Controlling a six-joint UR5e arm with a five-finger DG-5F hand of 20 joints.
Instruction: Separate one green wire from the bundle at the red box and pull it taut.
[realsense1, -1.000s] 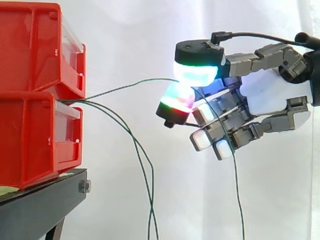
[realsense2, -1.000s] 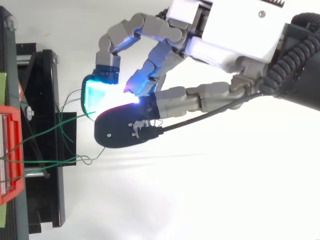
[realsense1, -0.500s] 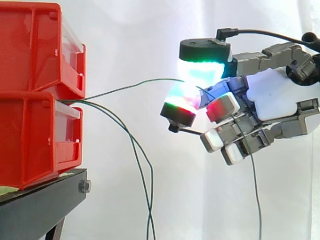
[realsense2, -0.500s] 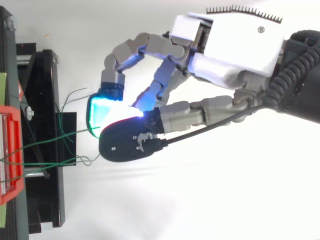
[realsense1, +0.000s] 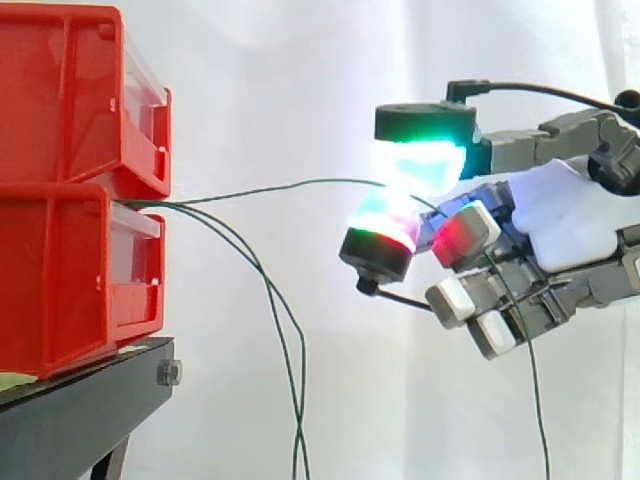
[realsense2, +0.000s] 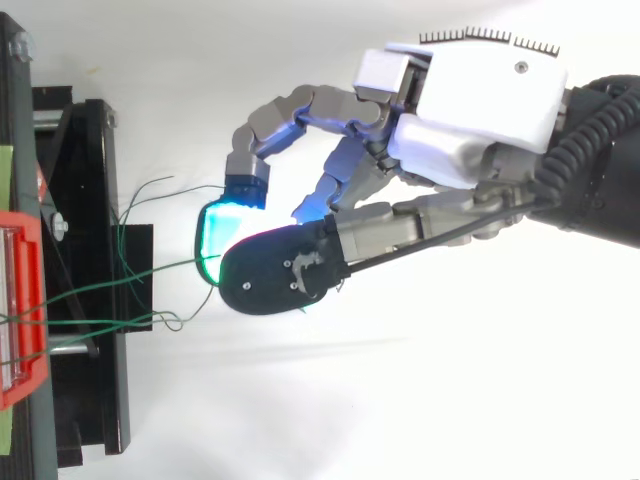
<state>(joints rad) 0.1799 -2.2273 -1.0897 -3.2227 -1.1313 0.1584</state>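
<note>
One thin green wire (realsense1: 270, 188) runs almost level from the gap between the two stacked red boxes (realsense1: 75, 190) to my hand (realsense1: 560, 215). The hand pinches it between two glowing green and red pads (realsense1: 415, 165), and the wire's free end hangs down past the curled fingers. Two other green wires (realsense1: 275, 300) leave the same gap and droop to the bottom of the side view. From above, the pinched wire (realsense2: 140, 280) leads from the red box (realsense2: 20, 305) to the hand (realsense2: 470, 110).
The boxes stand on a black stand (realsense1: 80, 410), seen from above as a black frame (realsense2: 85, 290) at the left. Loose green wire ends (realsense2: 150, 190) curl over the frame. A white curtain hangs behind.
My hand has moved to the right, away from the red boxes, keeping its pinch. The held wire has straightened and lies flatter than before.
</note>
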